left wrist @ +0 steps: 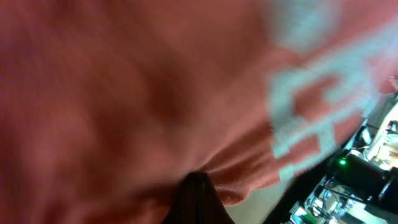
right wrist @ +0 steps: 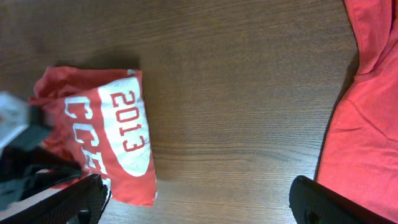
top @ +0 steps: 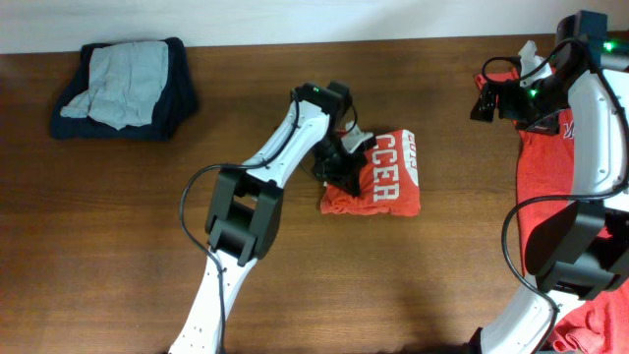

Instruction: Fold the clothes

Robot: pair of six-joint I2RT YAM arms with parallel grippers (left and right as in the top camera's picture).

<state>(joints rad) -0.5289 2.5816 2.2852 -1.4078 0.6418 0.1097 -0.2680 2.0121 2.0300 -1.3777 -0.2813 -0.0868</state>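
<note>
A folded orange-red T-shirt (top: 383, 177) with white lettering lies mid-table. It also shows in the right wrist view (right wrist: 124, 130), reading "2013". My left gripper (top: 339, 165) is at the shirt's left edge. In the left wrist view its dark fingers (left wrist: 198, 198) are together, with blurred red fabric (left wrist: 155, 93) puckered at their tip and filling the frame. My right gripper (top: 488, 98) is open and empty, hovering over bare table at the far right (right wrist: 199, 205). A second orange-red shirt (top: 545, 167) lies spread at the right edge, also seen in the right wrist view (right wrist: 367, 124).
A pile of dark blue and grey clothes (top: 123, 84) sits at the far left of the table. More red fabric (top: 600, 324) hangs at the bottom right corner. The wooden table (top: 118, 226) ends just short of the top frame edge.
</note>
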